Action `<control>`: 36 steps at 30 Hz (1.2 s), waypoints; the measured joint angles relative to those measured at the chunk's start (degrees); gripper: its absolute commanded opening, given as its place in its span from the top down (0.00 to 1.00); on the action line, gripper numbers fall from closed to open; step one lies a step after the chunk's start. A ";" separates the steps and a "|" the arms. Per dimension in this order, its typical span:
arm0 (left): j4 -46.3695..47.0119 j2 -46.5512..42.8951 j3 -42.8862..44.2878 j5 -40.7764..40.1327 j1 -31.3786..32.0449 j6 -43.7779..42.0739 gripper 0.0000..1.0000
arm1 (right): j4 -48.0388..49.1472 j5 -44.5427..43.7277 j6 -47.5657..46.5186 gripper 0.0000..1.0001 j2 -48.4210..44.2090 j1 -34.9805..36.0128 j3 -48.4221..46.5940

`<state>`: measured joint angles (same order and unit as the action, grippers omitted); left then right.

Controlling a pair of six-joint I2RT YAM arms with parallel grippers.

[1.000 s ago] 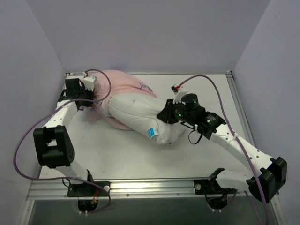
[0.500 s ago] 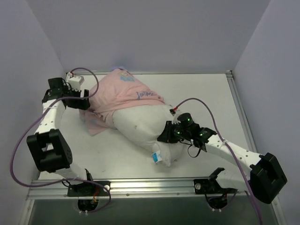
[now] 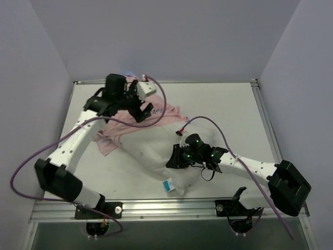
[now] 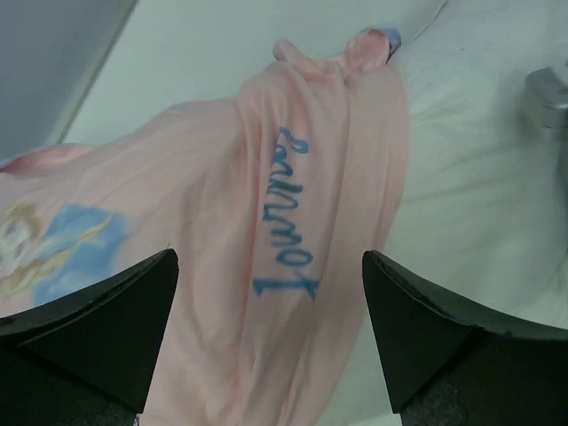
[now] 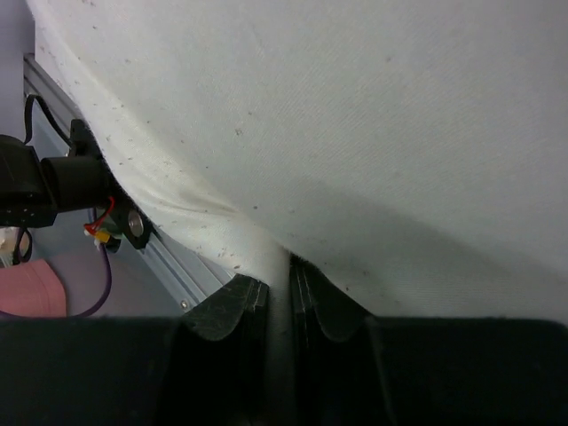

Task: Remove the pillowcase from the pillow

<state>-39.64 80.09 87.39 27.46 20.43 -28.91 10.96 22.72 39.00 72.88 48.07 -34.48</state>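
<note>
The white pillow (image 3: 151,148) lies slantwise mid-table, its blue-and-white label (image 3: 167,184) toward the near edge. The pink pillowcase (image 3: 106,139) is bunched over the pillow's far end and spreads to the left. My left gripper (image 3: 139,108) hovers open above it; in the left wrist view its gripper (image 4: 268,257) stands wide apart over the pillowcase (image 4: 222,204) with its blue lettering, nothing between the fingers, and white pillow (image 4: 470,160) shows at the right. My right gripper (image 3: 176,159) is shut on a fold of the pillow (image 5: 355,106), pinched at the gripper (image 5: 280,288).
The white table (image 3: 234,109) is boxed in by pale walls on three sides. An aluminium rail (image 3: 171,205) runs along the near edge, close below the pillow's near corner; it also shows in the right wrist view as the rail (image 5: 169,262). Purple cables loop from both arms.
The left gripper let go of the pillowcase, opened wide and swung right from the far-left corner to above the pink fabric. The right gripper dragged the pillow toward the near edge.
</note>
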 measured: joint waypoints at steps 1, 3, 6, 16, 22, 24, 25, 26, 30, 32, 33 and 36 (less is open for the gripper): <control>0.94 4.50 0.42 -3.30 3.19 0.04 0.06 | 0.00 0.00 0.07 1.00 -0.07 0.00 0.02; 1.53 12.90 2.23 -7.80 6.47 0.17 0.05 | 0.09 -0.07 0.31 1.00 -0.15 0.02 0.22; 1.33 23.52 5.38 -11.93 8.68 0.98 0.42 | 0.28 -0.61 0.94 1.00 -0.55 0.09 0.66; -2.49 32.33 19.43 -16.04 4.13 6.51 0.98 | 2.64 -2.84 5.03 1.00 -5.05 0.17 4.48; -10.43 46.01 41.22 -18.49 -8.22 12.17 0.98 | 5.49 -4.33 8.41 1.00 -9.57 0.37 8.20; -14.78 50.56 47.12 -20.20 -11.45 13.00 0.98 | 6.73 -6.03 9.49 1.00 -11.82 0.37 9.29; -16.65 52.59 49.64 -20.74 -12.87 13.64 0.98 | 7.21 -6.95 9.99 1.00 -13.05 0.35 9.75; -18.29 54.07 51.41 -20.90 -14.08 14.23 0.98 | 7.41 -7.74 10.49 1.00 -14.34 0.37 10.21; -22.32 54.77 51.41 -19.56 -18.32 16.26 0.98 | 5.03 -9.90 11.54 1.00 -19.06 0.39 10.82; -21.79 51.71 46.14 -17.53 -19.56 16.39 0.98 | 0.76 -10.86 10.84 1.00 -20.15 0.50 8.98; -20.74 49.44 42.32 -16.72 -19.91 16.28 0.98 | -2.45 -11.37 10.08 1.00 -20.04 0.68 6.88; -12.50 38.93 25.59 -15.82 -19.76 15.41 0.98 | -14.16 -13.70 5.57 0.54 -17.35 1.22 -3.19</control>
<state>-52.14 119.02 112.99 11.64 0.67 -13.50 -3.20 9.02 44.58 55.53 49.30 -37.67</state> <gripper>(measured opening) 0.039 0.121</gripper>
